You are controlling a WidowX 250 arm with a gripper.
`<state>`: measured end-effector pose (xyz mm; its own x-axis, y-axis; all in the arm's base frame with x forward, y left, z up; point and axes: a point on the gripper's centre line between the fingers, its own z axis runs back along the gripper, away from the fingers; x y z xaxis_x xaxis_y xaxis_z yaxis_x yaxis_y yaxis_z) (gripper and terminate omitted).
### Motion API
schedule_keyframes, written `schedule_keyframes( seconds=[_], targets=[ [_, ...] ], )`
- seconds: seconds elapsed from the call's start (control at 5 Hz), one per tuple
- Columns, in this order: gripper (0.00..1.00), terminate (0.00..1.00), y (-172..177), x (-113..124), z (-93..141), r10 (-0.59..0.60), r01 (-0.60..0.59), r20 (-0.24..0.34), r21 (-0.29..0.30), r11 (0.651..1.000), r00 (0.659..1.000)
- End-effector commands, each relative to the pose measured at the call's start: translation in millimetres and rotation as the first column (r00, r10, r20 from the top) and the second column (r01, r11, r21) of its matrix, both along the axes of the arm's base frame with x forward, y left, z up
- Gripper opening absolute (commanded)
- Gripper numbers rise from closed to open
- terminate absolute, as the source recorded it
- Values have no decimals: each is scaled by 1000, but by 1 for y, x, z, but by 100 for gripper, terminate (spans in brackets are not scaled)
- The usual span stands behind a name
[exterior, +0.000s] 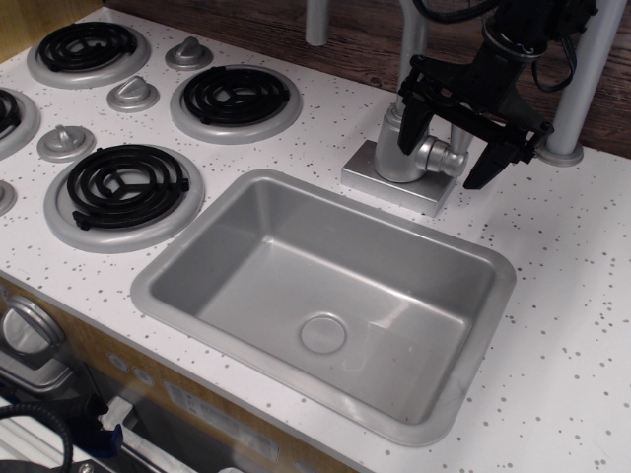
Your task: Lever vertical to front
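The grey tap body (396,148) stands on a square silver base behind the sink. Its stubby side pivot (441,156) sticks out to the right. The lever's stick rises from that pivot and is mostly hidden behind the gripper's black crossbar, so I cannot tell its exact angle. My black gripper (452,146) comes down from the upper right and is open. One finger (412,120) is in front of the tap body. The other finger (490,163) is to the right of the pivot. The fingers straddle the pivot without closing on it.
A grey sink basin (197,236) lies in the white speckled counter in front of the tap. Several black coil burners (123,185) and conical silver knobs (132,94) are at the left. Grey posts (582,89) stand at the back, with a wooden wall behind them.
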<state>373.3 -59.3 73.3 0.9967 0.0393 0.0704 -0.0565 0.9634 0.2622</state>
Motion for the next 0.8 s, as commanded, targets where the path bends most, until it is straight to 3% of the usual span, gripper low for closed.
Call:
schedule_keyframes(
  seconds=[0.0,0.2,0.4,0.6],
  targets=[
    [100,0,0,0,0,0,0,0,0,1000,1000],
    [100,0,-2,7,8,-44,42,59,28,999,997],
    [100,0,-1,21,21,-118,105,146,96,990,982],
    [100,0,-2,28,26,-125,110,147,104,988,981]
  ],
)
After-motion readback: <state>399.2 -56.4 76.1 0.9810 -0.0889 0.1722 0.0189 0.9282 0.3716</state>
